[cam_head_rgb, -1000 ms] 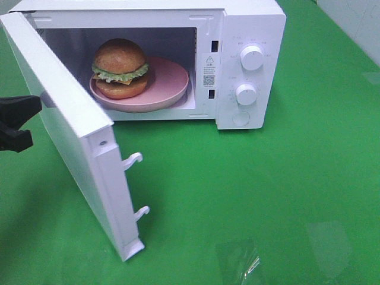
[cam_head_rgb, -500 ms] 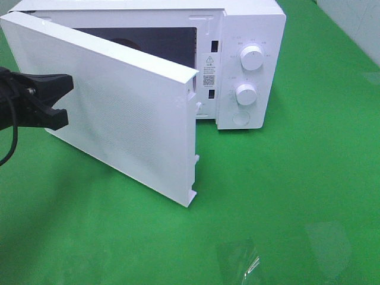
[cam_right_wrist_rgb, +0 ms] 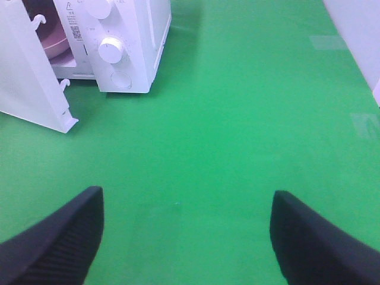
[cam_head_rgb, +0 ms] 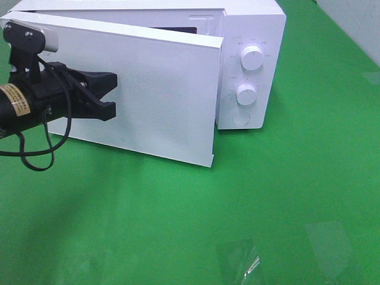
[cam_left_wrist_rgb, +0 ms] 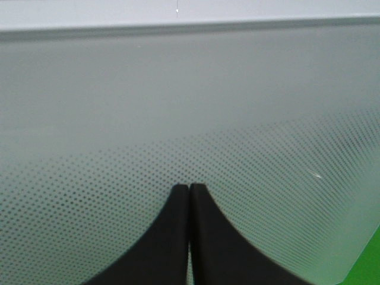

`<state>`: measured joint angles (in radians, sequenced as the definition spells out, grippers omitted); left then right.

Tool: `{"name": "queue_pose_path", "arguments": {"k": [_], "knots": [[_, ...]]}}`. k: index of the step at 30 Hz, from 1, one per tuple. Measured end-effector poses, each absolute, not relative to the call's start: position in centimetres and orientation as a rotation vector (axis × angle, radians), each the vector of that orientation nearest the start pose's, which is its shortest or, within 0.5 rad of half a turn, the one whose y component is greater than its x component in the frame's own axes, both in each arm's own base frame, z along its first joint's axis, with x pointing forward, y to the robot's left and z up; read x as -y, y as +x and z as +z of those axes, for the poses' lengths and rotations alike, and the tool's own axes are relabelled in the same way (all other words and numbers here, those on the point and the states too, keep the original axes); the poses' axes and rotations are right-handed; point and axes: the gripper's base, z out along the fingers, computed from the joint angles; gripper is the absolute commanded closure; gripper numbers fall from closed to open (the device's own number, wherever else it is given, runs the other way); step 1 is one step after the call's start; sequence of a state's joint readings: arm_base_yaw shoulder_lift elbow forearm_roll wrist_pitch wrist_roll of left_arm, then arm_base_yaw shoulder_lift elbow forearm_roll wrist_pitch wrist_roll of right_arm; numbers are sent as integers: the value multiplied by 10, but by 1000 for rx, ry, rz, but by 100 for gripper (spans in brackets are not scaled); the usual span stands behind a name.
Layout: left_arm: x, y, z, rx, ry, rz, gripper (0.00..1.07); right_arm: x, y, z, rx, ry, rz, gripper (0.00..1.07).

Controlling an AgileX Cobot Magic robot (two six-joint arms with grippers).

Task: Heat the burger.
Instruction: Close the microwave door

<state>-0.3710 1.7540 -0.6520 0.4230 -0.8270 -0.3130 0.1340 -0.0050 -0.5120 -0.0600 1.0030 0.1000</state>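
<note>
While the white microwave door (cam_head_rgb: 160, 101) stands nearly shut, the burger is out of sight behind it, and only a narrow gap shows at the latch edge. The left gripper (cam_left_wrist_rgb: 189, 191), clenched on nothing, presses smooth black tips against the door's dotted panel. The right gripper (cam_right_wrist_rgb: 187, 237) hangs spread wide over bare green matting (cam_right_wrist_rgb: 237, 119).

Cannot see the burger in any view: screened off by the nearly closed white door (cam_head_rgb: 160, 89) of the microwave (cam_head_rgb: 252, 29) at far left.
</note>
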Motion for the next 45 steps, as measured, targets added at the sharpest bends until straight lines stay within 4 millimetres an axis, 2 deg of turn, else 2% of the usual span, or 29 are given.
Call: {"name": "queue_pose_path", "arguments": {"k": [6,7,9,14,24,32,37,44,45], "knots": [[172,304,168,-1740,544,-526,107,5,-4,285,-1969,-32,82,31],[172,304,168,-1740,544,-526,107,5,-4,285,-1969,-32,82,31],[187,312,167,-1732,523,-517,107,5,-4,285,-1969,-32,82,31],[197,317,166,-1738,509,-523,107,5,-4,285,-1969,-32,82,31],[236,339,162,-1749,576,-500,107,5,-4,285,-1969,-32,82,31],[249,353,164,-1733,603,-471,107,5,-4,285,-1969,-32,82,31],[254,354,164,-1742,633,-439,107,5,-4,285,-1969,-32,82,31],[253,344,172,-1853,564,-443,107,5,-4,285,-1969,-32,82,31],[249,337,176,-1883,547,-447,100,5,-4,285,-1969,-32,82,31]]}}
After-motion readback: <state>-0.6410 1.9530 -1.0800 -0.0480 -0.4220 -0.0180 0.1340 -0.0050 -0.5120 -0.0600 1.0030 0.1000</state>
